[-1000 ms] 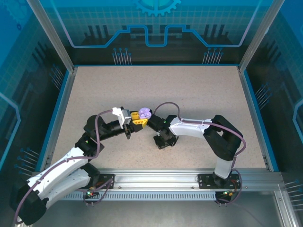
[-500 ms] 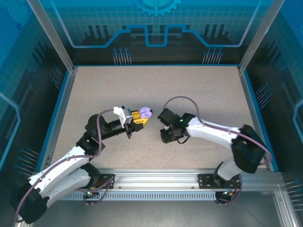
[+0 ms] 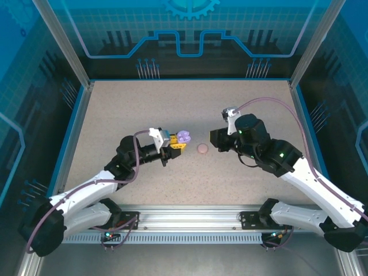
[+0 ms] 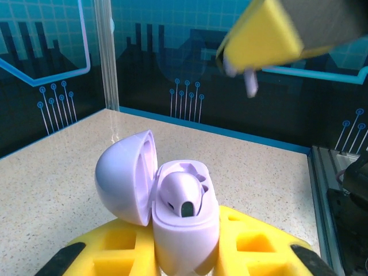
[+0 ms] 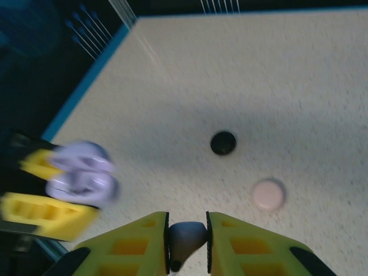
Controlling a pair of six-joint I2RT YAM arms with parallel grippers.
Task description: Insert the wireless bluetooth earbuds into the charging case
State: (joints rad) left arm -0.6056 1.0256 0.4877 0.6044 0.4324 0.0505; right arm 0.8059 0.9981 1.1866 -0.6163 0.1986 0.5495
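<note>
Fingers: left gripper (image 3: pixel 174 144) clamps open purple case (image 4: pixel 184 221); right gripper (image 5: pixel 187 225) pinches purple earbud (image 5: pixel 185 238)
Seating: approach from 3 o'clock, stem into empty socket (image 4: pixel 192 168)

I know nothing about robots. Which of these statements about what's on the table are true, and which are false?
1. The purple case is open. True.
2. The left claw holds it. True.
3. The right claw is empty. False: it pinches a second earbud.
4. The pink case is held in the air. False: it lies closed on the table.
5. An earbud sits in the purple case. True.
</note>
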